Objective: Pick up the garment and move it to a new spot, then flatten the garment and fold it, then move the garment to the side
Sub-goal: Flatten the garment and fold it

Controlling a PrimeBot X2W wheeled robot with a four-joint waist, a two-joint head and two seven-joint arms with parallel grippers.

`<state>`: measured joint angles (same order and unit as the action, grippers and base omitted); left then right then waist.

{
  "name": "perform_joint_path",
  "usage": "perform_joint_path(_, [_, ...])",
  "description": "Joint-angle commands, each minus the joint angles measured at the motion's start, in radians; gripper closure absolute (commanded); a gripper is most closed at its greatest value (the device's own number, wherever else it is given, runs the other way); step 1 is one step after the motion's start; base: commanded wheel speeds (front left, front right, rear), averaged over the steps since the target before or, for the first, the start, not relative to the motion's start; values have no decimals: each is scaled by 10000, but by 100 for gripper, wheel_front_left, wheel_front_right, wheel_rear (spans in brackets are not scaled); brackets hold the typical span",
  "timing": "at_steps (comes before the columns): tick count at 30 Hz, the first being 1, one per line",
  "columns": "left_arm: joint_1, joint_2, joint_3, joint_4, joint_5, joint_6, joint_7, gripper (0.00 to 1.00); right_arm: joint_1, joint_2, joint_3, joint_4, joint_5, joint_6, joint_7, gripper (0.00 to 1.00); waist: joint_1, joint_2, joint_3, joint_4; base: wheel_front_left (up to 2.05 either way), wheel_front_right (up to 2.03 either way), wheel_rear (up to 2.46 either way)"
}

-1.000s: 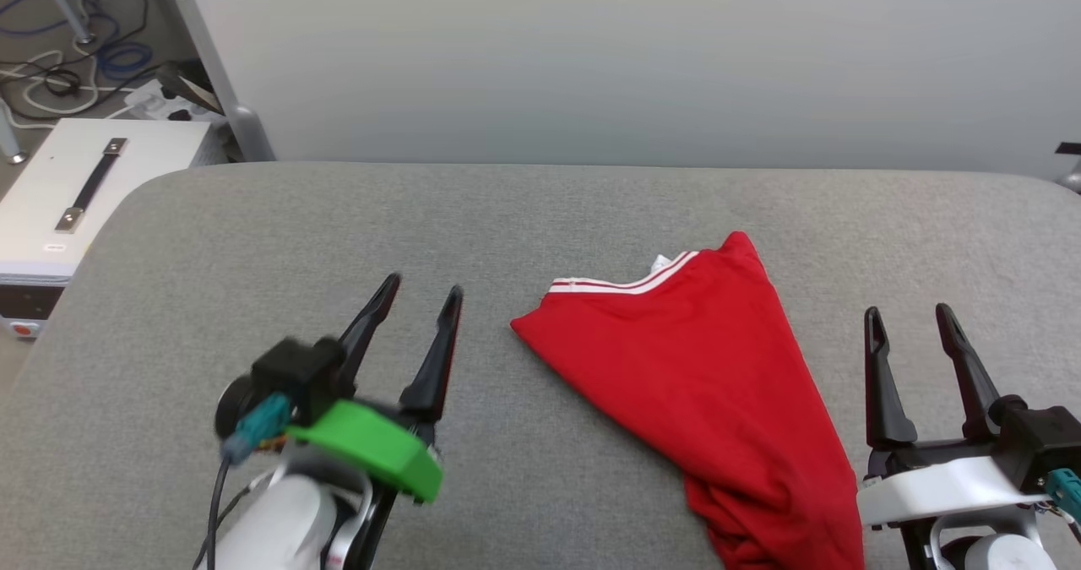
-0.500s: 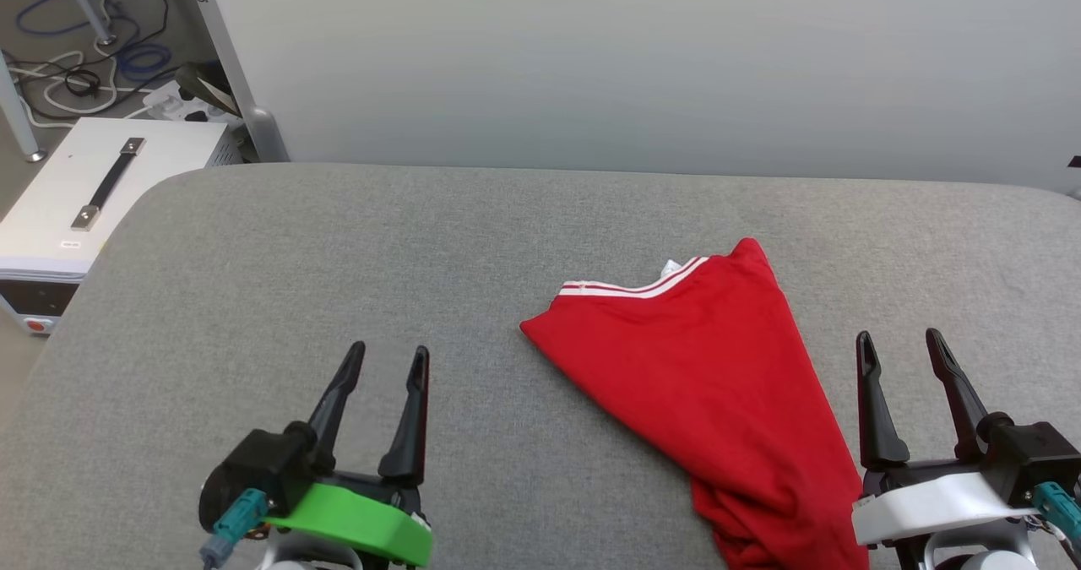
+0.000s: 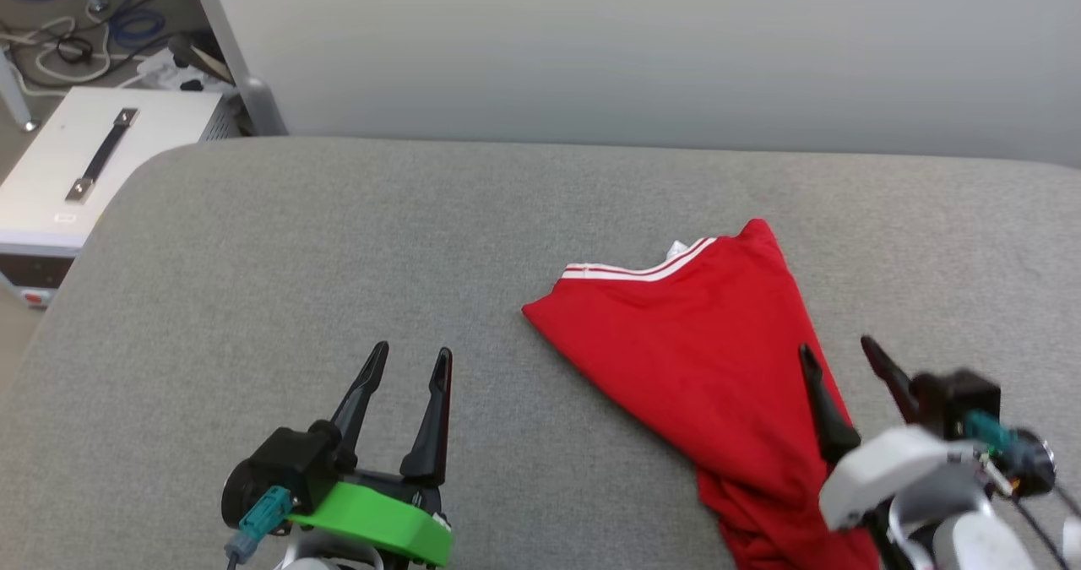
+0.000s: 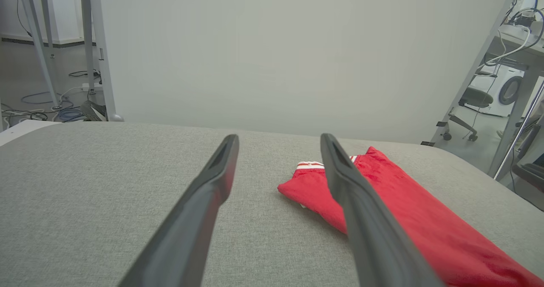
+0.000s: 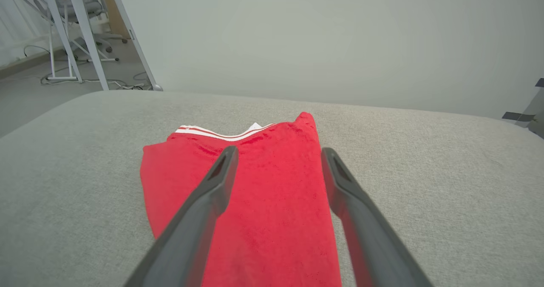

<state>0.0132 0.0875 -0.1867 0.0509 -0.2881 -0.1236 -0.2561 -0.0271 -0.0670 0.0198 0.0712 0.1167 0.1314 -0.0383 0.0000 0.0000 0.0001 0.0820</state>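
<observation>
The garment (image 3: 709, 359) is a red shirt with white-and-red striped trim, folded into a long wedge on the right half of the grey table (image 3: 338, 241). It also lies in the left wrist view (image 4: 408, 210) and the right wrist view (image 5: 263, 202). My right gripper (image 3: 840, 350) hovers open at the garment's right edge, one finger over the red cloth, nothing between the fingers. Well to the garment's left, near the table's front, my left gripper (image 3: 410, 355) stands open and empty.
A pale wall (image 3: 642, 46) runs behind the table. A white box with a dark handle (image 3: 93, 165) stands on the floor at the far left, with cables (image 3: 76, 29) and metal legs behind it. A wheeled chair (image 4: 467, 104) stands beyond the table's right end.
My right gripper has swung left and tilted, so one finger now reaches over the garment's right edge. The left gripper drew back toward the front. The head camera shifted slightly.
</observation>
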Motion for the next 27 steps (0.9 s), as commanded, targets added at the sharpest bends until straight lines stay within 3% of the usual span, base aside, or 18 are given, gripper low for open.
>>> perform_joint_path(1, [-248, -46, -25, 1, -54, -67, -56, 0, -515, -263, 67, -46, 57, -7, 683, 0, 0, 0, 363, 189, 0, 0, 0])
perform_joint_path(8, [-876, -85, -291, -85, -180, -69, -57, 0, -2389, -1473, 790, 290, 1113, -7, 5768, 0, 0, 0, 1091, 743, 0, 0, 0])
perform_joint_path(13, [-1151, -118, -450, -48, -217, -70, -57, 0, -3537, -1935, 1100, 940, 1971, -7, 8277, 0, 0, 0, 1563, 1235, 0, 0, 0])
perform_joint_path(21, [-1483, -173, -527, -89, -278, -70, -57, 0, -5077, -2367, 1364, 2254, 1954, -7, 8889, 0, 0, 0, 2236, 1961, 0, 0, 0])
perform_joint_path(27, [-1650, -233, -578, -116, -330, -70, -57, 0, -5682, -2915, 1684, 3464, 1526, -7, 8515, 0, 0, 0, 2621, 2414, 0, 0, 0])
